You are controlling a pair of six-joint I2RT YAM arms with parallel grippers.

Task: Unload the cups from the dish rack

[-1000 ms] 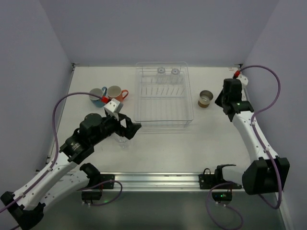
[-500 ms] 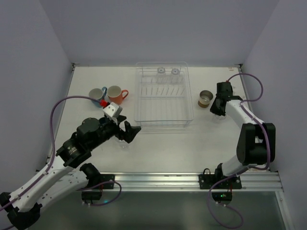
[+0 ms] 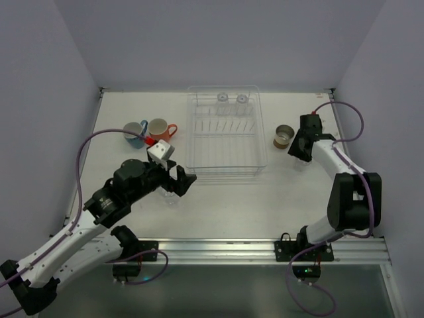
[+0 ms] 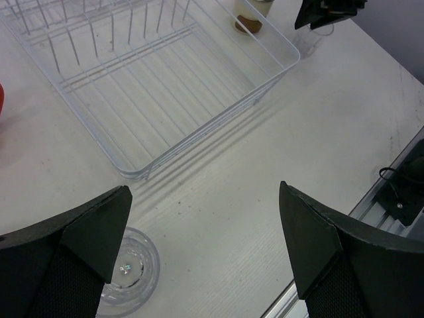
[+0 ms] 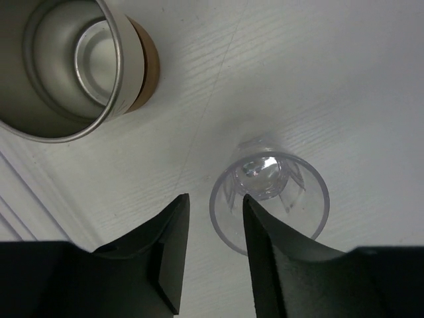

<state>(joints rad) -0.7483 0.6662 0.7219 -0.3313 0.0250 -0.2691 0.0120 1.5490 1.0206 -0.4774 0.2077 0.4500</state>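
My right jaws slightly parted astride clear tumbler (image 5: 295, 192) rim, brown cup (image 5: 59, 73) beside, my left jaws wide off dish rack (image 4: 218, 118) edge

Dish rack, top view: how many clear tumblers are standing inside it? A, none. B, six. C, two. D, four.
C: the dish rack holds just two clear tumblers, one beside the other at its far end, and the rest of the grid is bare.
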